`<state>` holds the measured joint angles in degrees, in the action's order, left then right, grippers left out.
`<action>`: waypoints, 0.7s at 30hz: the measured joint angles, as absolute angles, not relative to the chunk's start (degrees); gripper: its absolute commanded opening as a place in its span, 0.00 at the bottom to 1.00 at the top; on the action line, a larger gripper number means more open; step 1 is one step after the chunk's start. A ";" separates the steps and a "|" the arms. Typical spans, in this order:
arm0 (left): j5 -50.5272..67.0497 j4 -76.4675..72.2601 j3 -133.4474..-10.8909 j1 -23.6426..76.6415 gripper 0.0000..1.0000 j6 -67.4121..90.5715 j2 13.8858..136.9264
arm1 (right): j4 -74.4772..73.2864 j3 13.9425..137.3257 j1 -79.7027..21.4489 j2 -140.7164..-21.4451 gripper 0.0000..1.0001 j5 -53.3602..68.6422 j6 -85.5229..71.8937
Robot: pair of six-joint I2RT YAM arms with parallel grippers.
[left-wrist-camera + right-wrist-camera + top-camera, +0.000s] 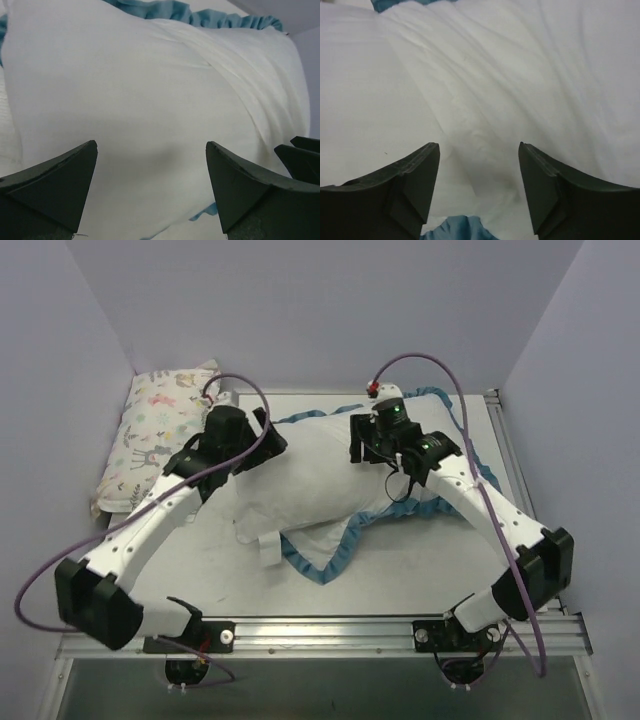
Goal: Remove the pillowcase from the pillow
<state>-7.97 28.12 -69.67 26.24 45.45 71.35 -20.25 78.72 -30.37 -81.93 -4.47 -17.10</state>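
Rail (320,631), grey tabletop (420,570) under pillow (310,480) (lilac walls (300,300))

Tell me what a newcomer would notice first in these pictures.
The large plain white stuffed pillow fills the middle of the table, the pillowcase's teal-blue ruffled edge peeking out along its near side. Both grippers hang open over it, the left gripper at its left end, the right gripper toward its right. A pastel animal-print pillow lies at the far left.
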 measured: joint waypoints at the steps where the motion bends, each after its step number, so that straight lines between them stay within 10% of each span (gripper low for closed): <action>1: -7.88 27.94 -70.70 26.79 0.97 45.43 74.63 | -19.53 78.87 -31.83 -84.34 0.39 -4.91 -16.82; 7: -5.54 27.27 -69.12 27.75 0.98 45.80 83.46 | -12.47 65.41 -36.71 -89.32 0.07 -7.38 -19.97; 14: -4.25 19.35 -58.46 29.21 0.94 46.89 79.50 | -0.36 53.87 -39.40 -86.96 0.00 -9.56 -24.71; 15: -4.27 17.67 -57.08 29.34 0.88 47.29 79.44 | 0.38 53.74 -39.46 -87.07 0.00 -9.76 -25.08; 19: -4.58 8.38 -50.15 30.44 0.00 49.58 80.49 | -0.40 54.76 -40.14 -86.87 0.25 -10.74 -25.52; 21: -4.54 2.48 -47.09 31.20 0.00 50.83 81.43 | -3.01 56.73 -40.64 -86.41 0.40 -10.74 -25.30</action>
<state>-4.54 2.48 -47.09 31.20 50.83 81.43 -3.01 56.73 -40.64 -86.41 -10.74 -25.30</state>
